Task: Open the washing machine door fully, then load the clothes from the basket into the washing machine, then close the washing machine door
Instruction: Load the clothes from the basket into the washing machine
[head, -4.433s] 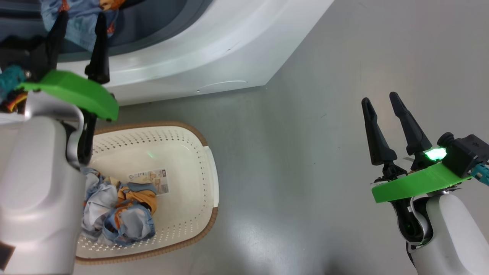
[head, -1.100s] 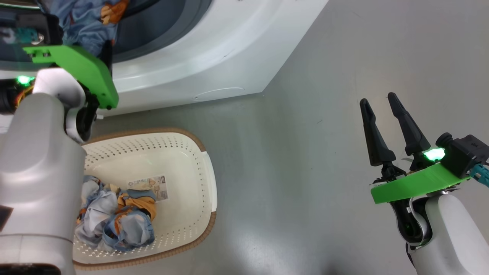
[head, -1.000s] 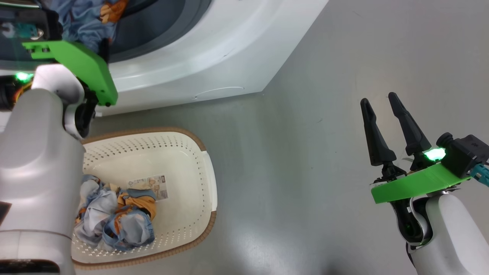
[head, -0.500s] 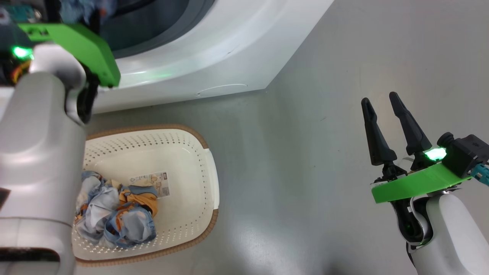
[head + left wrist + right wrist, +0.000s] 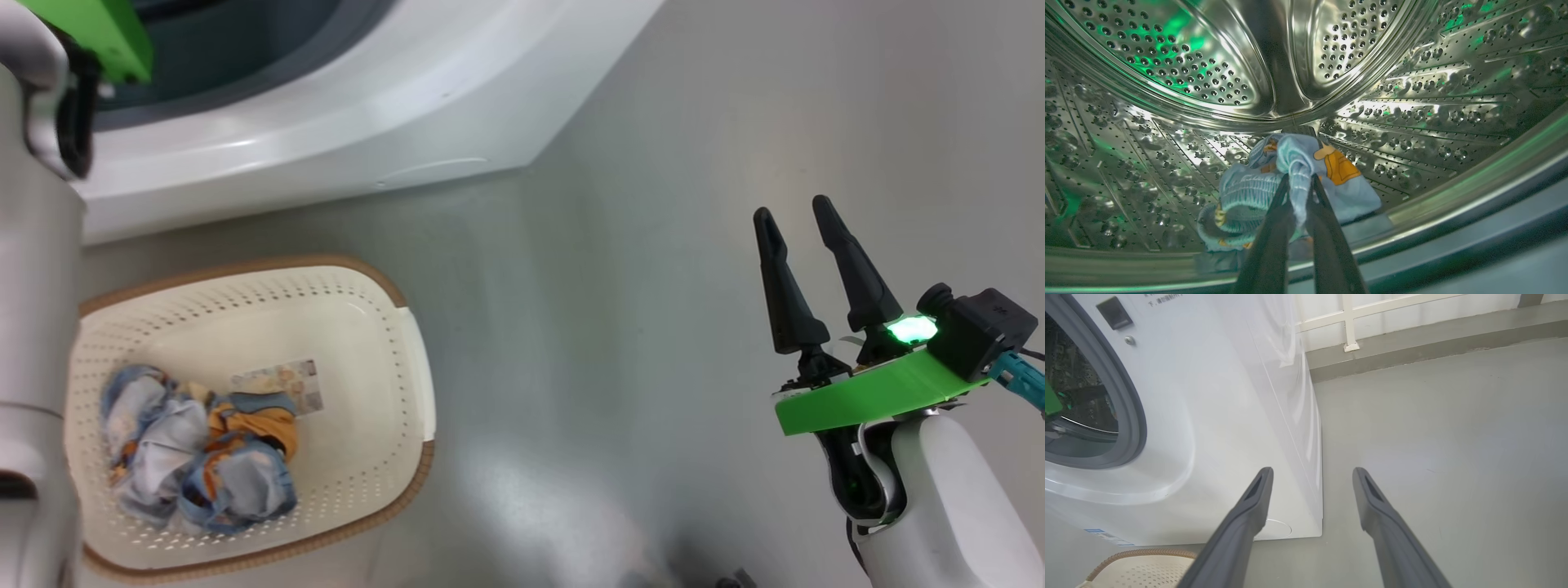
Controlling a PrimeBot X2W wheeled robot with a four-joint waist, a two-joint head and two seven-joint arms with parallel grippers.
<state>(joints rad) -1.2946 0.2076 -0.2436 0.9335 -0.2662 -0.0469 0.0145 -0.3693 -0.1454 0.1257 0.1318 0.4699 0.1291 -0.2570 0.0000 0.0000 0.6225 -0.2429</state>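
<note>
Inside the washing machine's steel drum (image 5: 1208, 81), my left gripper (image 5: 1298, 179) is shut on a fold of light blue clothes (image 5: 1331, 163) with orange bear print. That garment rests on the drum floor near the opening. A second bundle of clothes (image 5: 196, 465) lies in the cream basket (image 5: 245, 268) on the floor in front of the washing machine (image 5: 367, 106). My right gripper (image 5: 792, 209) hangs open over bare floor to the right, holding nothing; it also shows as the right gripper (image 5: 1313, 471). The washing machine door is out of view.
My pale left forearm (image 5: 33, 286) runs up the left edge into the machine's opening. The grey gasket (image 5: 1133, 416) rings the opening, and a round flap (image 5: 433, 170) sits low on the front. Grey floor (image 5: 620, 327) spreads to the right, ending at a wall with white railing (image 5: 1347, 318).
My left arm has reached deeper into the drum, and its fingers have gone from wide apart to pinched on the garment. The head camera has shifted. The right arm has held still.
</note>
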